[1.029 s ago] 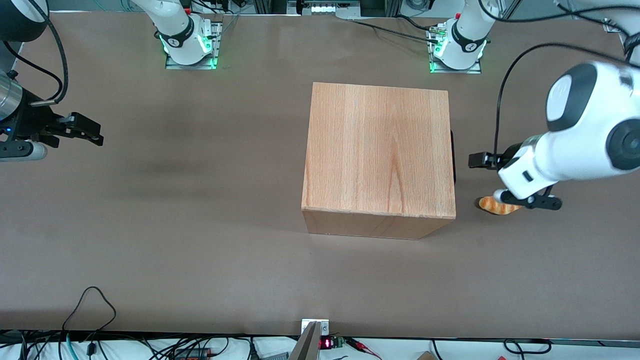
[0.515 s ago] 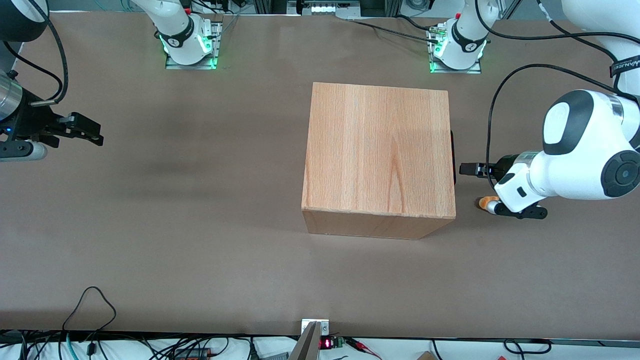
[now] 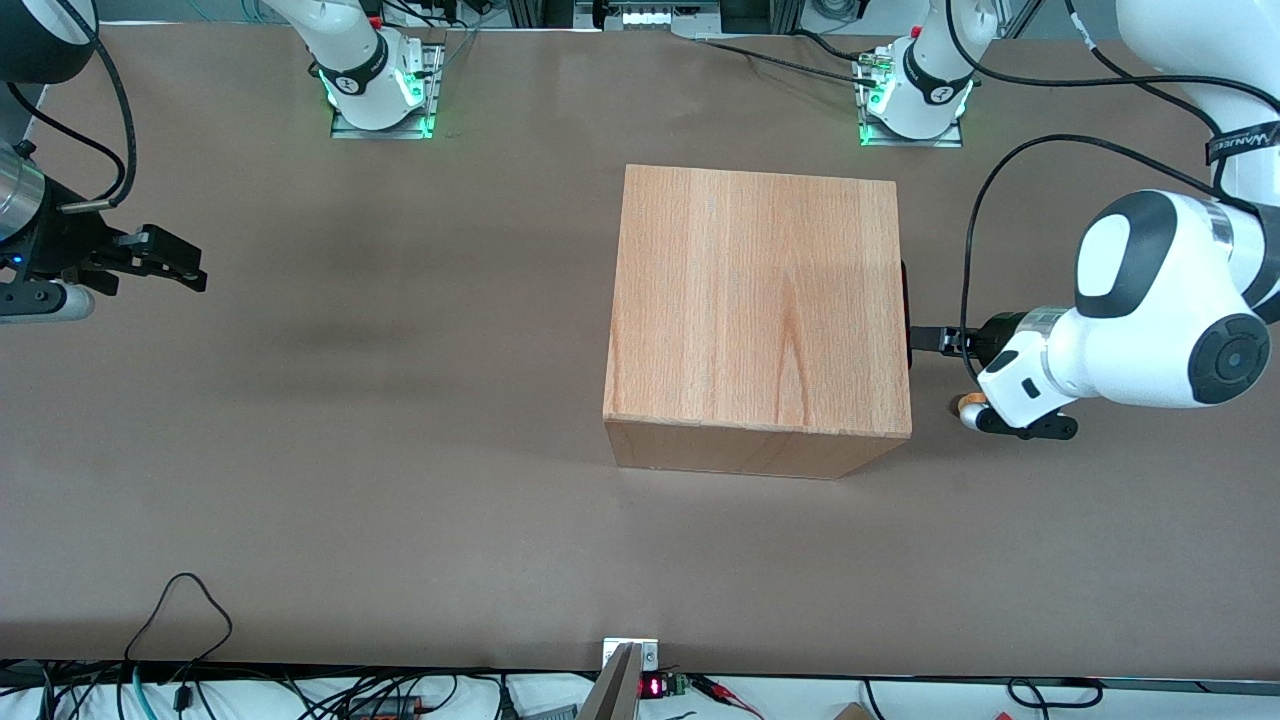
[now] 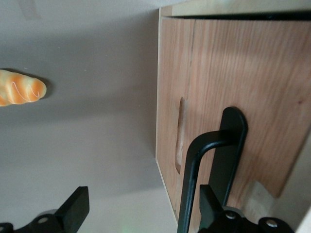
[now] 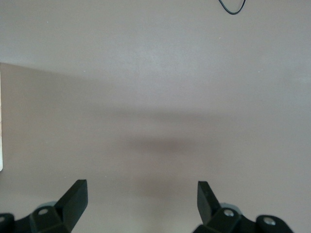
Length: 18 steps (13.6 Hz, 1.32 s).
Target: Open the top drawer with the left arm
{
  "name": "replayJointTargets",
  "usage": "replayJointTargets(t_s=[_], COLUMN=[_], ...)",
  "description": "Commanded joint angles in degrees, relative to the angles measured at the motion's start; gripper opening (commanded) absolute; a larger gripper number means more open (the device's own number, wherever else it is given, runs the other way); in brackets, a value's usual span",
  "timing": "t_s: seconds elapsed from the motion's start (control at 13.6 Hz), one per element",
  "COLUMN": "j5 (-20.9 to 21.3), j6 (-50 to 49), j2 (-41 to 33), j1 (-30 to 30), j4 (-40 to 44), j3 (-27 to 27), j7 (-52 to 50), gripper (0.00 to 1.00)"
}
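We see the left arm (image 3: 1160, 320) reaching level toward the cabinet (image 3: 758, 300) at mid-table. Its gripper (image 4: 141, 208) is spread wide, one finger (image 4: 75, 208) over bare table, the other (image 4: 210, 201) just beside the black handle (image 4: 204, 165) of the top drawer (image 4: 233, 92), which is shut. A striped orange toy (image 4: 19, 87) lies nearby.
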Motion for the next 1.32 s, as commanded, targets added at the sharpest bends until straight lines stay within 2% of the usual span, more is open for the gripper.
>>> replayJointTargets(t_s=[0.0, 1.1, 1.25], j5=[-1.3, -0.5, 3.7], j6=[-1.9, -2.1, -2.1], j2=[1.3, 4.1, 4.0], j1=[0.0, 0.6, 0.6], j4=[0.8, 1.2, 1.8], j3=[0.2, 1.1, 1.3], j7=[1.1, 1.3, 1.3], gripper=[1.0, 1.0, 1.0])
